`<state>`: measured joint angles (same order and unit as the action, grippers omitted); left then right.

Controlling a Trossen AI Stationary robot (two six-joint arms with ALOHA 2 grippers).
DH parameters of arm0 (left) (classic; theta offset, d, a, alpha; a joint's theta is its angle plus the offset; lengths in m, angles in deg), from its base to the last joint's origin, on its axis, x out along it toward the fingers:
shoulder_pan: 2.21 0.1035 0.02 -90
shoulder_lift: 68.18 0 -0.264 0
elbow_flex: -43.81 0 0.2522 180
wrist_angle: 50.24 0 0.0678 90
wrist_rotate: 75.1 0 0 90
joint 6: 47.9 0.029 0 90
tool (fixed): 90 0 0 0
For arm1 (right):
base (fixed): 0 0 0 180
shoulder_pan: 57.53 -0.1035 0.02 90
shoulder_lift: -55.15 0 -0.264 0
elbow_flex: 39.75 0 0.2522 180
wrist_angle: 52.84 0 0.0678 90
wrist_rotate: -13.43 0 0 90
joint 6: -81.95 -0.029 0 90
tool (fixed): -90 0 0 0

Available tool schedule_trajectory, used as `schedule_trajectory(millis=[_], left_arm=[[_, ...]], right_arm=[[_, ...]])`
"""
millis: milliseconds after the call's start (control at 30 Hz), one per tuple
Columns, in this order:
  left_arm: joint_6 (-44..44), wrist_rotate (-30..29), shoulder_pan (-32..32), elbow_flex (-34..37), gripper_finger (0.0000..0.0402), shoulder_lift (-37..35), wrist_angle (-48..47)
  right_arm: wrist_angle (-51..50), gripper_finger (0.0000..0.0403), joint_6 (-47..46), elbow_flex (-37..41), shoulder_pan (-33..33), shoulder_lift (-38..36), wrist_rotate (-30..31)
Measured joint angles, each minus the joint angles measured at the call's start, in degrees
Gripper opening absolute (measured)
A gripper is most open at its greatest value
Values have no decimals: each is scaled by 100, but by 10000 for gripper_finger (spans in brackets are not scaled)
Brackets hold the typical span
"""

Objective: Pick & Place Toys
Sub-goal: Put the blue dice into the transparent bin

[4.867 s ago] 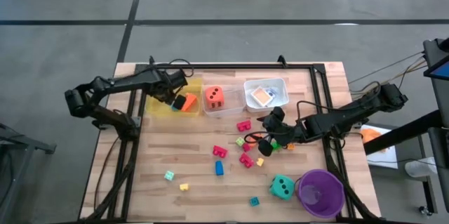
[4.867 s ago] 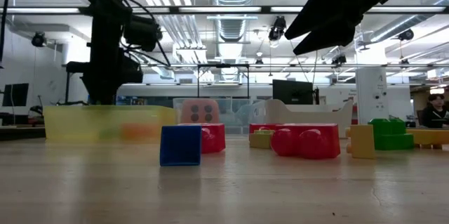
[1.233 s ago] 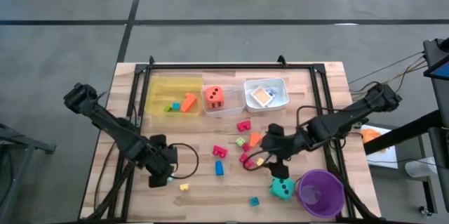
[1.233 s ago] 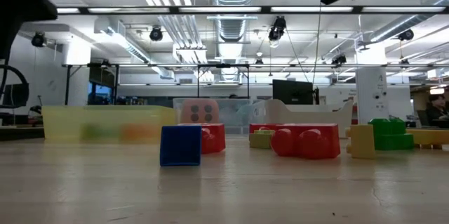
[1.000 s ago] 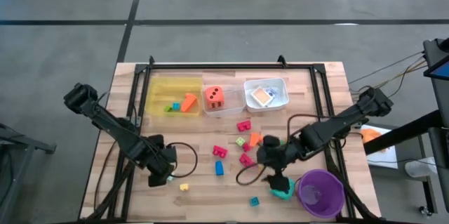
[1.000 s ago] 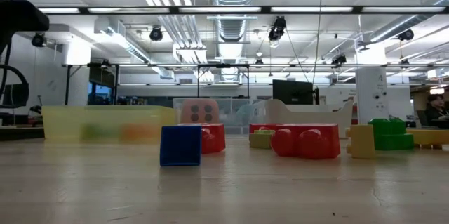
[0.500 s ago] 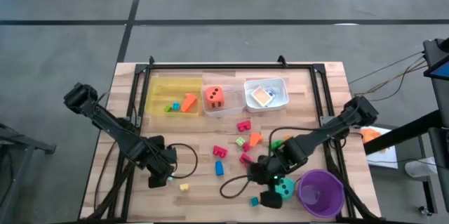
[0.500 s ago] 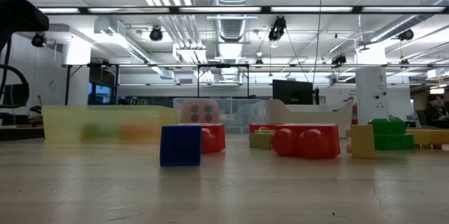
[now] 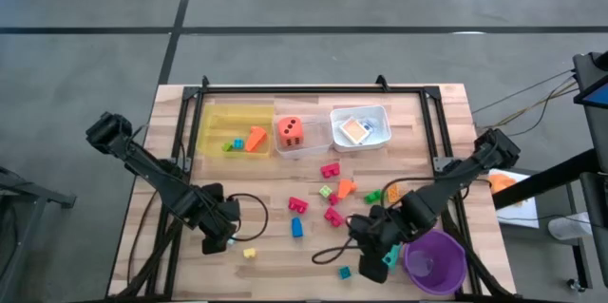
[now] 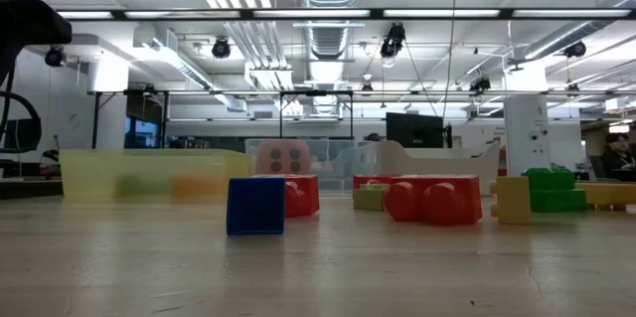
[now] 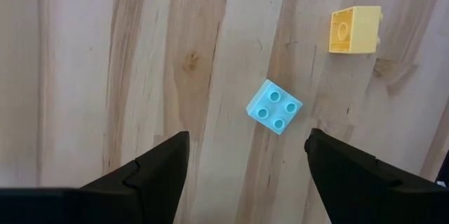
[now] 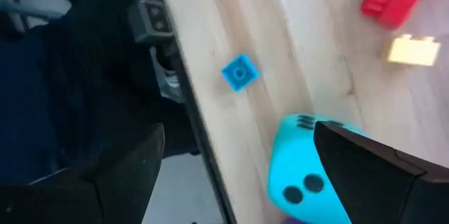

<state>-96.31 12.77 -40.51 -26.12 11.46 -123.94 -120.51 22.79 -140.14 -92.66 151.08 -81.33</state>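
Observation:
Loose toy blocks lie on the wooden table point(image 9: 266, 179), among them a red one point(image 9: 297, 205), a blue one point(image 9: 296, 228) and a yellow one point(image 9: 250, 254). My left gripper point(image 9: 220, 236) hangs open at the near left, pointing down. A light-blue block point(image 11: 274, 106) lies on the wood ahead of its fingertips, with the yellow block point(image 11: 355, 30) beyond. My right gripper point(image 9: 378, 249) hovers open at the near right, slanting down over the teal die point(image 12: 309, 161), which lies on the table. The die is mostly hidden in the high view. No toy is between either pair of fingers.
A purple cup point(image 9: 434, 260) stands right beside the teal die. Along the far edge sit a yellow tray point(image 9: 211, 130) holding blocks, a clear tray point(image 9: 304, 149) with an orange die point(image 9: 290, 132), and a white tray point(image 9: 384, 118) with cards. A small blue block point(image 12: 240, 72) lies near the table's front edge.
My right gripper has swung from the cluster of blocks toward the table's near edge, ending over the teal die beside the purple cup. It has rolled about its own axis on the way and stayed open. A green block now lies in the yellow tray where none showed before; no loose toy on the table has moved.

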Motion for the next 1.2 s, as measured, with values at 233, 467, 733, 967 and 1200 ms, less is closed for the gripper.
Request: schedule_trajectory(millis=[233, 467, 733, 967, 1200], left_arm=[[-6, -1, 0, 2, 281, 0, 23], [-8, -10, 2, 2, 280, 0, 59], [-8, -44, 2, 2, 280, 0, 63], [-6, -46, 2, 32, 280, 0, 70], [-2, -87, 2, 32, 280, 0, 79]], right_arm=[[28, 362, -32, 7, -286, 28, -16], [167, 362, -81, 15, -403, 78, -123], [-592, 362, -2092, 63, -364, 218, 747], [-859, 362, -1954, 76, -350, 244, 473], [-856, 362, -1957, 81, -339, 244, 483]])
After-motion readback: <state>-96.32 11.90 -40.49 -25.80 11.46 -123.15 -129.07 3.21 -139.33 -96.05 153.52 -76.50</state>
